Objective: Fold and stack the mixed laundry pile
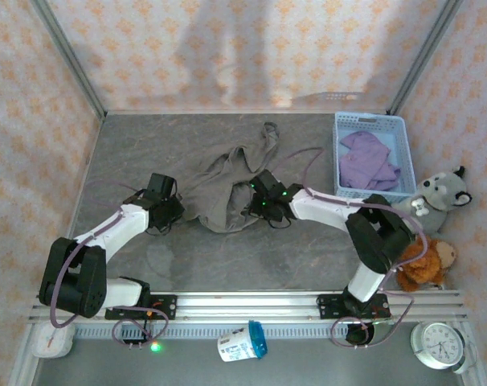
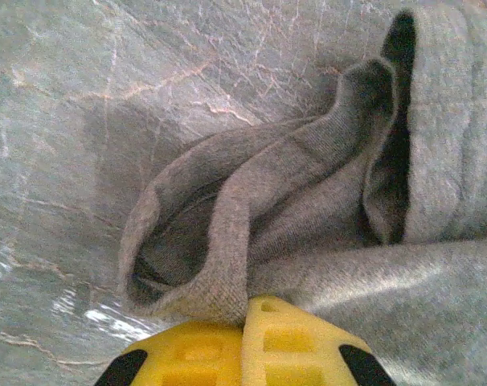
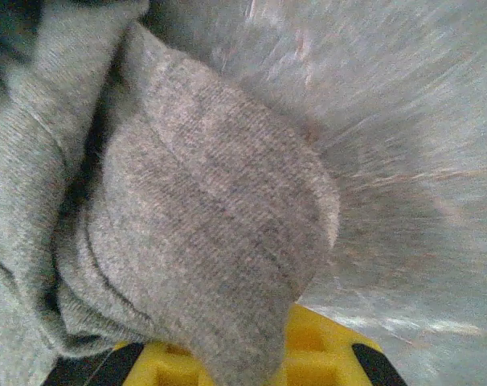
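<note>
Yellow pads (image 2: 203,354) of the left gripper (image 2: 245,322) are sitting closest to the lens, pressed together & pinching a rolled hem of the olive-grey garment (image 2: 324,201). In the other wrist view the right gripper (image 3: 237,362) is doing the same, jaws clamped on a thick fold of that cloth w/ fabric bulging up over the pads. From above, the garment is lying crumpled mid-table (image 1: 147,153), one strip trailing toward the far wall. Both arms are reaching in low from opp. sides so each is holding one edge, prob. so the pair can lift, pull it taut & spread it flat before any fold. Cloth is looking bunched & wrinkled, so I'm judging the task as barely begun: nothing folded, nothing stacked. As for containers, the light blue lattice basket (image 1: 370,119) is standing at far right, well apart from the grippers, & is holding the lavender T-shirt (image 1: 368,161), heaped loose & unfolded, apparently waiting its turn. A grey wolf plush (image 1: 440,197) is sitting just beside the basket's near-right corner, outside it, and a brown plush toy (image 1: 424,261) is slumping near the right arm. By the near rail a white & blue cup (image 1: 243,342) is lying on its side; contents can't tell.
</note>
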`<state>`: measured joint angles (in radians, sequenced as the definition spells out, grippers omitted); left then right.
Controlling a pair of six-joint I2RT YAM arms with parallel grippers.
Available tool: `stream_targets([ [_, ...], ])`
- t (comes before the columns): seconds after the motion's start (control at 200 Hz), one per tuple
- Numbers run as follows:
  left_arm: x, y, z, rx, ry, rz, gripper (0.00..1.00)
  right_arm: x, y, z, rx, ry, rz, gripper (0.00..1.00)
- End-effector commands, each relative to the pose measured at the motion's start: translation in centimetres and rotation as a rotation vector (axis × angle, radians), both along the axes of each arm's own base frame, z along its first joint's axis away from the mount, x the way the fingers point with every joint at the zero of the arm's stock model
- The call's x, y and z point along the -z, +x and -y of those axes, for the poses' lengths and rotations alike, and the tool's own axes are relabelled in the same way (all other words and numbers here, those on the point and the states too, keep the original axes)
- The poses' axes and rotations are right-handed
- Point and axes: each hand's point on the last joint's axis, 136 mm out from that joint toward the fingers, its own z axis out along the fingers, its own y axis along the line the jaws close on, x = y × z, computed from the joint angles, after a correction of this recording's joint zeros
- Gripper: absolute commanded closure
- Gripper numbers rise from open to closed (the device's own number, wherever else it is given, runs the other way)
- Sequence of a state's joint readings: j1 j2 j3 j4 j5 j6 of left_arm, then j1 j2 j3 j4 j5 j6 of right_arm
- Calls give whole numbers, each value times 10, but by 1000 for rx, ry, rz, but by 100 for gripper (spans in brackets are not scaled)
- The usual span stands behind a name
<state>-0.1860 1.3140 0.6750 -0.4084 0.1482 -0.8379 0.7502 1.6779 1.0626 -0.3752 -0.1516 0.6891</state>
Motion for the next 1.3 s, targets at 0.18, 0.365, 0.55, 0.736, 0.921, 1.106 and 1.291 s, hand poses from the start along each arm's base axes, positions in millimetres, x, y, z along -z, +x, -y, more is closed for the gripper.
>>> stream_targets([
  [0.18, -43, 16, -13, 69, 122, 83, 100, -101, 14, 80, 3, -458, 171, 100],
  [0.365, -108, 47, -5, 95, 104, 218, 100, -123, 28, 67, 18, -395, 214, 100],
  [0.55, -236, 98, -5, 115, 138, 457, 100, -225, 68, 62, 67, -311, 389, 100],
  [0.736, -358, 112, -6, 112, 132, 705, 100, -333, 72, 54, 27, -140, 562, 100],
  [0.921, -430, 85, -6, 114, 105, 888, 100, -372, 36, 46, -64, 48, 589, 100],
  [1.106, -475, 43, -9, 119, 83, 1020, 100, -393, -12, 47, -93, 243, 560, 100],
  [1.291, -479, 26, -8, 127, 65, 1039, 100, -394, -27, 64, -29, 295, 588, 95],
])
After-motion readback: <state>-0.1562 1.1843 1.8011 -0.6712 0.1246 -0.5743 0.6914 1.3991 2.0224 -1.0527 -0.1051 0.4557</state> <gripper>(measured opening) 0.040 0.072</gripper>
